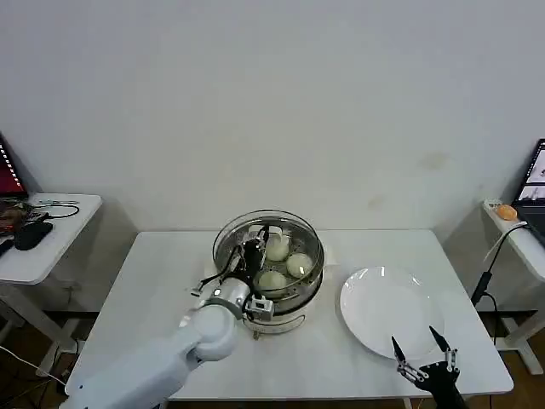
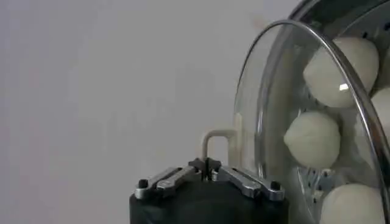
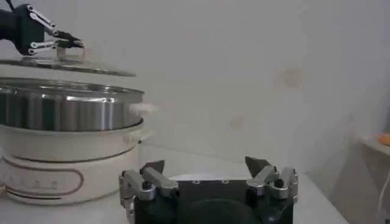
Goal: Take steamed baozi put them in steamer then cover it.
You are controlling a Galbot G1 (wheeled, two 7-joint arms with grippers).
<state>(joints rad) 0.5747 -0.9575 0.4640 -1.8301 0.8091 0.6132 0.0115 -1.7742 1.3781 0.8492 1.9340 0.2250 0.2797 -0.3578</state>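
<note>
On the white bench [image 1: 153, 281] a bare white plate [image 1: 383, 311] lay just right of the steamer [image 1: 268, 256], and the left hand [image 1: 252, 252] and its arm reached over the steamer's near rim. That hand was pinched shut on the handle of the cover [image 3: 67, 64], which hung just above the basket, not yet seated, with the steamed baozi [image 2: 312, 139] lying inside the basket beneath the glass. The right hand [image 1: 422, 351] waited at the bench's near right edge beside the plate, its fingers spread apart and holding nothing.

Plain white wall [image 1: 272, 94] behind white table [image 1: 162, 273], flanked by side desks, left [image 1: 51, 243] and right [image 1: 515, 239], cluttered with equipment
</note>
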